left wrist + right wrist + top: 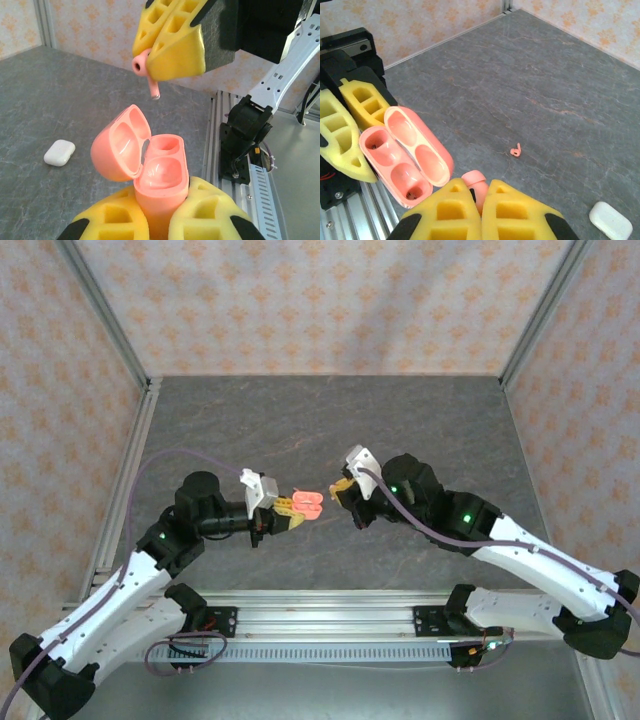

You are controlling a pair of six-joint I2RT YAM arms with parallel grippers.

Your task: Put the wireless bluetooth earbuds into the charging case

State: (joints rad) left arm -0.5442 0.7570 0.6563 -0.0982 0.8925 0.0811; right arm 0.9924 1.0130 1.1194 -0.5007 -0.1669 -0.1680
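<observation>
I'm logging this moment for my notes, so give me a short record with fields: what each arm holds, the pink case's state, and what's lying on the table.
left fingers: closed on the pink charging case, gripping its lower body
case state: lid hinged open, both wells look empty
right fingers: closed on a pink earbud, close to the open case, not in it
on the table: second pink earbud, loose; white case, lid shut
step left: seat the held earbud in a well

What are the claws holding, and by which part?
Left gripper: open pink case, by its base. Right gripper: pink earbud, near its head, stem free.
</observation>
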